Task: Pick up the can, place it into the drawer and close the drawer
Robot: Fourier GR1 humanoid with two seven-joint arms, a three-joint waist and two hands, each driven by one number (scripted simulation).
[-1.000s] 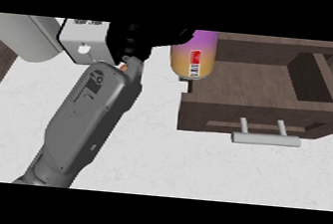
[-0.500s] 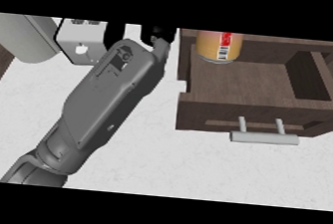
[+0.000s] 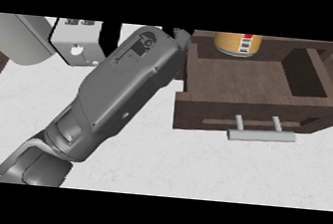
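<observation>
Orange can [image 3: 238, 44] with a white, red-marked label, held upright in the air above the drawer's far edge, top cut off by the view's upper edge. Dark brown wooden drawer pulled open at the worktop's right side, floor bare in front of the can, pale grey bar handle [image 3: 262, 135] on its near front.

One can [image 3: 237, 43], one open drawer [image 3: 239, 79], one drawer handle [image 3: 262, 135].
</observation>
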